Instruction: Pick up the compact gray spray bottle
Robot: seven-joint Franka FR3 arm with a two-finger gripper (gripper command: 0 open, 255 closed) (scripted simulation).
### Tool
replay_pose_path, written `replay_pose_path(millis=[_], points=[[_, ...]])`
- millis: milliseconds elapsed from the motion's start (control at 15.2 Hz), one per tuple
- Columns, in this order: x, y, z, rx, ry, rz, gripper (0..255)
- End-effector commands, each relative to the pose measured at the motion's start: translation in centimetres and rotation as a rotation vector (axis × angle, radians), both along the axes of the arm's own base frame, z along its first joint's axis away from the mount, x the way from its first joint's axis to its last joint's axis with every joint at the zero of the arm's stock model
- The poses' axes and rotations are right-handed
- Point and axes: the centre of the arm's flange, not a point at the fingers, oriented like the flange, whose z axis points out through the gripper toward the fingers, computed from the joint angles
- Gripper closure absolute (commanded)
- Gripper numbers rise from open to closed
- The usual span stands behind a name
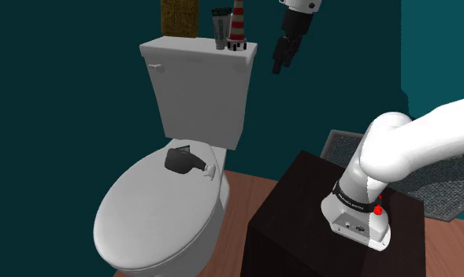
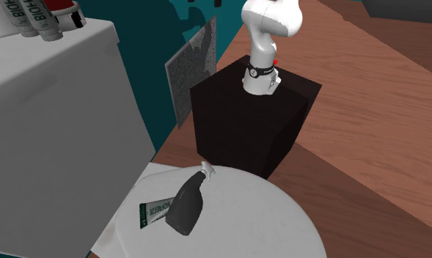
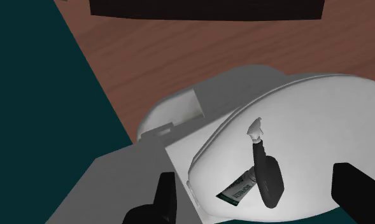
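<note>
Lying spray bottle (image 2: pixel 186 207), nozzle (image 2: pixel 207 173) toward stand (image 2: pixel 243 124)

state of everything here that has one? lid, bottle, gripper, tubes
white toilet lid: shut
dark grey spray bottle with white nozzle: on its side on the lid, not held
green-and-white tube: flat on the lid, beside the bottle
black two-finger gripper: open, empty
grey tube: upright on the white tank

The floor (image 2: pixel 368 146) shows reddish wood grain, the toilet lid (image 1: pixel 143 212) looks smooth and faintly glossy, the spray bottle (image 2: pixel 186 207) is matt dark grey, and the grey mat (image 2: pixel 192 69) looks rough and speckled.
</note>
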Motion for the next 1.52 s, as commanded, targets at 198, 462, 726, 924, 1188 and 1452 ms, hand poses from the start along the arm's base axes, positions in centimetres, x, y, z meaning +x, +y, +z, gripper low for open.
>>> replay_pose_path(millis=[198,462,726,924,1188,1452], points=[[1.8,1.3,-3.2,-0.007,-0.010,0.025,0],[4.3,3.0,-7.5,-0.016,-0.023,0.058,0],[6.7,4.8,-11.8,-0.025,-0.036,0.091,0],[8.5,6.1,-15.0,-0.032,-0.046,0.116,0],[10.9,8.0,-19.3,-0.041,-0.059,0.149,0],[13.4,9.9,-23.5,-0.050,-0.073,0.182,0]])
